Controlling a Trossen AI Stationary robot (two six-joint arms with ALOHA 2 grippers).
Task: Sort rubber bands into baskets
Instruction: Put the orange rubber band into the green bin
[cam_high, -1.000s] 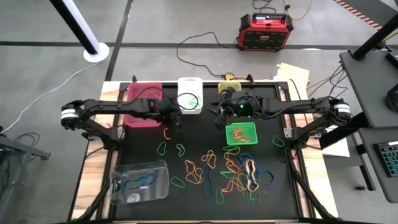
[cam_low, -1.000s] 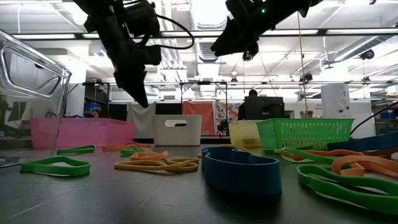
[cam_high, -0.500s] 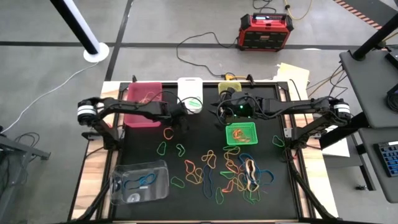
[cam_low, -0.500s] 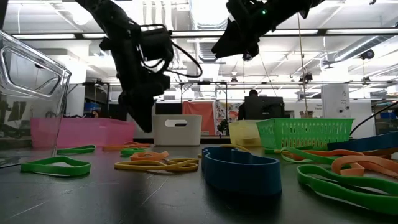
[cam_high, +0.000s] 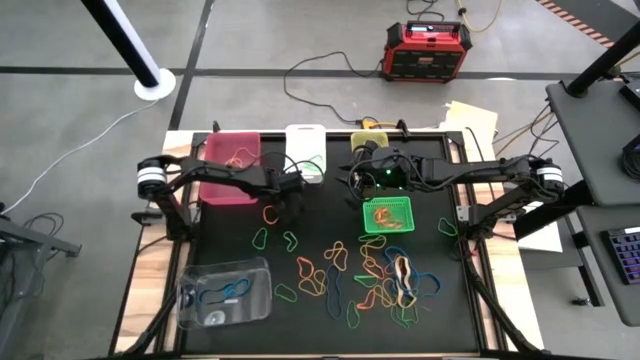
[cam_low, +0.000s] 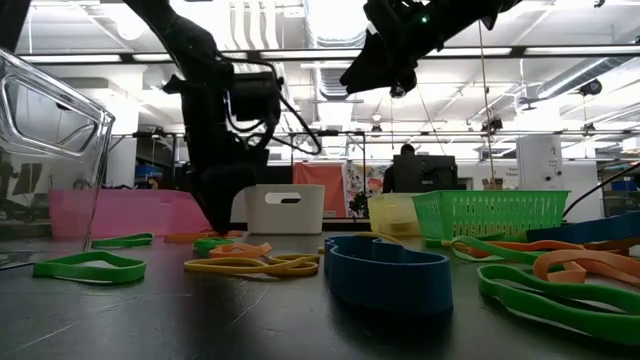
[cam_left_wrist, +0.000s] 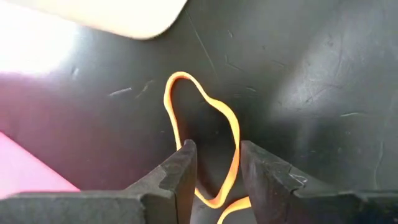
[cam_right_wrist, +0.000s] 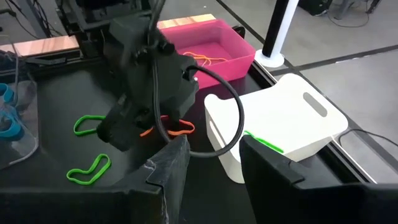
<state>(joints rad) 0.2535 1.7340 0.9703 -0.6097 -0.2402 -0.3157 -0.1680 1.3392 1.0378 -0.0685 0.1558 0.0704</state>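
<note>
Left pincer (cam_high: 283, 203) is low over the bench (cam_high: 230, 240) just in front of the white basket (cam_high: 305, 150), near the far edge. Only its wrist view shows the detail: fingers (cam_left_wrist: 180, 177) part-open with a narrow gap, straddling an orange rubber band (cam_left_wrist: 211, 143) that lies flat on the mat, nothing gripped. That band is a stretched loop, long axis running straight out ahead of the pincer, its near end between the fingertips. From above the same band (cam_high: 268, 212) is only a small orange curl beside the arm. The low view hides contact behind the wrist (cam_low: 222, 190). Right pincer (cam_high: 357, 172) hangs raised by the far edge, between the white basket and the yellow-green one (cam_high: 367, 139); its wrist view shows the fingers (cam_right_wrist: 168, 168) apart and empty. That view also shows orange bands inside the pink basket (cam_right_wrist: 217, 46) and a green band in the white one (cam_right_wrist: 277, 121). Loose bands (cam_high: 370, 275) scatter toward the near right corner.
</note>
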